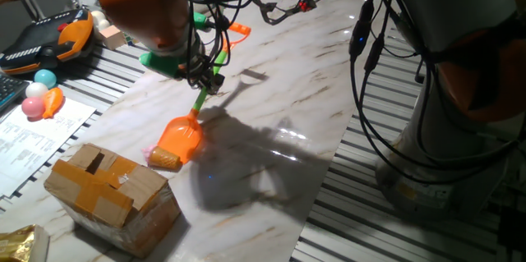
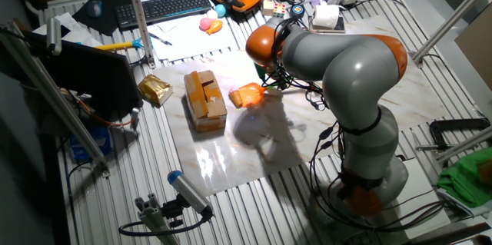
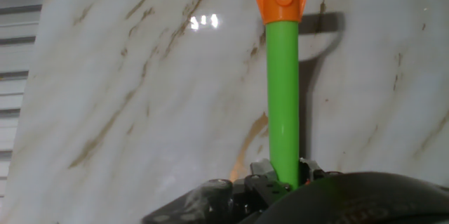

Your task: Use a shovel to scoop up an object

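One arm, one tool in hand: the gripper (image 1: 207, 81) is clamped on the green shaft of the shovel (image 1: 182, 135), seen most plainly in the hand view, where the shaft (image 3: 283, 104) runs straight up from between the jaws to the orange collar at the top edge. In one fixed view the shovel slopes down and away from the gripper toward the near-left, its orange scoop resting on or just above the marble board (image 1: 279, 106). The object (image 1: 163, 159), a tan cone with a pink end, lies at the scoop's front lip, touching it or partly tucked under it (cannot tell which from these views). Its long axis runs roughly crosswise to the shaft, so the lip meets it side-on. Just beyond it sits the taped cardboard box (image 1: 111, 188), near enough to act as a backstop. Judgement: the coming move turns on pushing the scoop forward along the shaft's line, low, so the cone rides onto the blade instead of rolling aside. Hidden or poor: the hand view cuts off the scoop and the cone entirely; in the other fixed view the scoop (image 2: 248, 94) shows beside the box (image 2: 204, 99), but the cone is too small to make out.
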You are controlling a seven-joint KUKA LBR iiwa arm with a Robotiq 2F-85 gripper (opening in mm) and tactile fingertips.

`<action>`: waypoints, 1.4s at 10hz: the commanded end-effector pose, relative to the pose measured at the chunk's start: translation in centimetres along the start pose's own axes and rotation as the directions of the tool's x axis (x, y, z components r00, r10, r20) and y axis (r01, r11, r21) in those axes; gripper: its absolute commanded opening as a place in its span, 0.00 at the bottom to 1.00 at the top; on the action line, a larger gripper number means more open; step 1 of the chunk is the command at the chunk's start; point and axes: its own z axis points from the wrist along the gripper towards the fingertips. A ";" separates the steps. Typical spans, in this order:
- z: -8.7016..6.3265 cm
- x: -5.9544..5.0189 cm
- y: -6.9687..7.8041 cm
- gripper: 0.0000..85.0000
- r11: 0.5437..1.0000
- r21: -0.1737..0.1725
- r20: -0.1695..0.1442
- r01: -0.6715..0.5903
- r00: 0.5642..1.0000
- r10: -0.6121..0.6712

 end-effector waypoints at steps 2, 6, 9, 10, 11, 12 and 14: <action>0.0 0.7 -0.1 0.01 1.000 0.005 -0.008 -0.010 1.000 0.010; -0.6 2.0 -0.9 0.01 0.998 0.033 -0.002 -0.047 0.999 0.047; -1.0 2.8 -1.4 0.01 0.997 0.047 -0.021 -0.061 0.998 0.062; -1.1 3.2 -1.5 0.01 0.997 0.048 -0.024 -0.063 0.998 0.064; -1.2 3.4 -1.6 0.01 0.997 0.048 -0.027 -0.064 0.997 0.066; -1.3 3.8 -1.7 0.01 0.997 0.047 -0.032 -0.068 0.997 0.069; -1.4 4.8 -1.9 0.01 0.996 0.047 -0.038 -0.076 0.996 0.077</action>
